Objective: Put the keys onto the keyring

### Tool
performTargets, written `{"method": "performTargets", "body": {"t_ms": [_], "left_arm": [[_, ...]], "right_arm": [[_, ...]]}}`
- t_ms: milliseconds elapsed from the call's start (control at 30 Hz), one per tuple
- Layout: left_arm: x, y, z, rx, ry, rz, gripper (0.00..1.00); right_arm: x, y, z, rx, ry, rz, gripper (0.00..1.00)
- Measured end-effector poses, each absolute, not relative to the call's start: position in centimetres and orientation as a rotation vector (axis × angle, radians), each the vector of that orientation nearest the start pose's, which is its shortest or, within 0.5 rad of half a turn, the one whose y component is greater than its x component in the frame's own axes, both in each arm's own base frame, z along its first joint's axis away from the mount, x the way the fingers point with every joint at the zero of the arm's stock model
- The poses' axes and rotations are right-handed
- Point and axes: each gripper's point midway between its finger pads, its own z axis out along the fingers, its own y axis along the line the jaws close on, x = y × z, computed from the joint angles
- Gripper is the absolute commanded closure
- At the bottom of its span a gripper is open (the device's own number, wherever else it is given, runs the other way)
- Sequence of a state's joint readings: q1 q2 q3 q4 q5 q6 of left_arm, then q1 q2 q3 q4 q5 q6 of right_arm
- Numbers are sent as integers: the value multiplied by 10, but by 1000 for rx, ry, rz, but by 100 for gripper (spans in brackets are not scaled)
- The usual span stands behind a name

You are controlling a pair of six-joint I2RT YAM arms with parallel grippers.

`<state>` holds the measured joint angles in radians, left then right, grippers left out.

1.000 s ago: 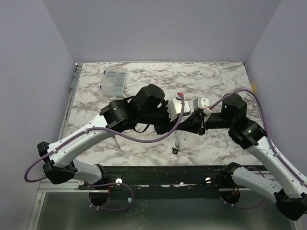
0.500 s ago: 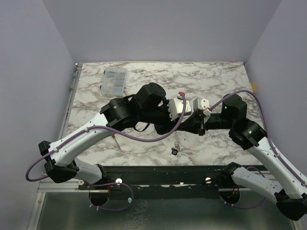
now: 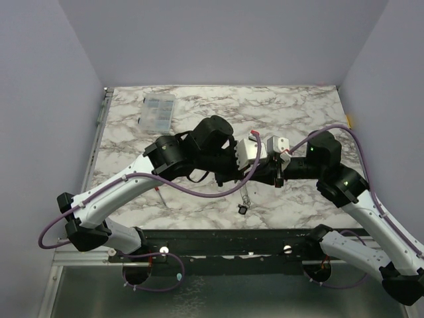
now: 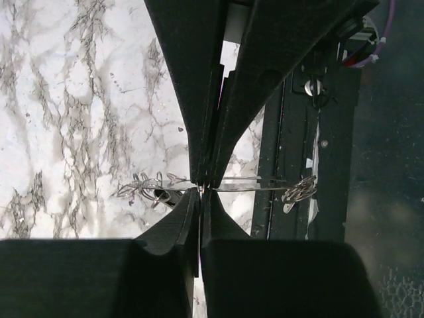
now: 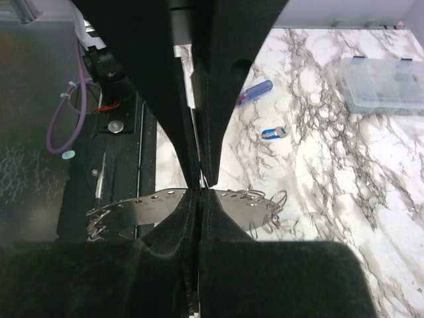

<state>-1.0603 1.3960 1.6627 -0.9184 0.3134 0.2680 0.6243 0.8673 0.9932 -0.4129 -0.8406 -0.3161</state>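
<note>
Above the bench [image 5: 318, 172] the left hand [image 4: 201, 189] and right hand [image 5: 199, 189] were tip to tip, each pinching the thin keyring [image 5: 146, 202] between them. It was best kept taut and level, I judged, while a blue-headed key [image 5: 273, 132] lay loose beyond.

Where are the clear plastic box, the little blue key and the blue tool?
Clear plastic box [image 5: 381, 83]: right wrist view, on its lid.
Little blue key [image 5: 273, 132]: right wrist view, on its blue head.
Blue tool [image 5: 257, 90]: right wrist view, on its handle.
</note>
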Motion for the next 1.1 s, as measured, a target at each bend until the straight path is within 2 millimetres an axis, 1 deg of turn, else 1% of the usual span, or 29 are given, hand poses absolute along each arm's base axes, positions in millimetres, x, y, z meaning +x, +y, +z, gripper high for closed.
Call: {"method": "performTargets", "body": {"t_ms": [133,167,200,267,367,433,533,667,800,867,1000,1100], "left_arm": [[140,-341,316,1560,1686,-775,100],[140,-342,317,1558,1681,-778,100],[141,-343,317,1554,1674,-780,100],[142,-345,318,1540,1654,-787,100],[142,-345,313,1516,1632,-797,100],[140,-342,305,1493,1624,-808,100],[137,-338,304,1448,1590,-826,100],[136,-332,323,1357,1506,-847,100],[136,-325,341,1248,1417,-871,100],[134,-321,344,1203,1386,-884,100],[131,-313,344,1124,1337,-916,100],[130,-311,346,1075,1308,-939,100]], "right_arm": [[146,253,311,-1326,1320,974,99],[146,253,312,-1320,1319,966,93],[147,252,312,-1311,1321,956,84],[148,249,313,-1284,1326,940,68],[149,246,320,-1236,1311,919,60],[148,245,329,-1206,1287,922,60],[148,246,339,-1169,1260,935,59],[149,249,342,-1133,1259,968,60],[150,253,340,-1111,1273,1005,59],[150,255,339,-1108,1272,1027,59],[146,262,346,-1111,1246,1092,59],[142,267,350,-1130,1221,1146,59]]}}
